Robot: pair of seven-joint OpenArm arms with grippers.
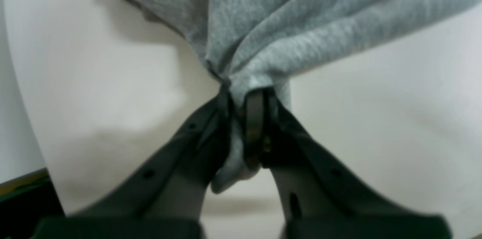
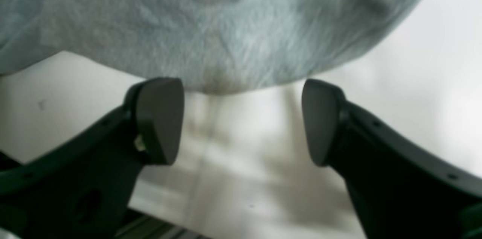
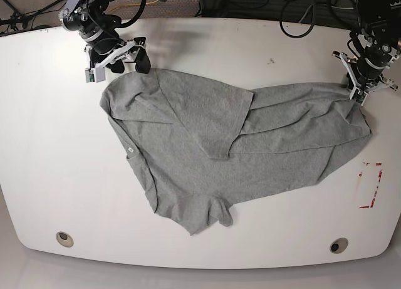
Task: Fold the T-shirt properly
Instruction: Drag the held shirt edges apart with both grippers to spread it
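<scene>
The grey T-shirt [image 3: 225, 151] lies spread and wrinkled across the white table [image 3: 50, 176], one part folded over its middle. A small white tag [image 3: 130, 149] shows near its left edge. At the shirt's far right corner my left gripper [image 3: 358, 91] is shut on a bunch of the cloth; the left wrist view shows the T-shirt [image 1: 286, 24] pinched in the left gripper [image 1: 244, 96] and pulled into pleats. My right gripper [image 3: 128, 62] stands open at the shirt's upper left edge. In the right wrist view the right gripper [image 2: 241, 118] holds nothing, with the T-shirt [image 2: 211, 24] just beyond its fingertips.
Red markings [image 3: 369, 185] are on the table near its right edge. Two round holes [image 3: 64, 239] [image 3: 339, 245] sit near the front corners. Cables [image 3: 294, 13] lie behind the table's far edge.
</scene>
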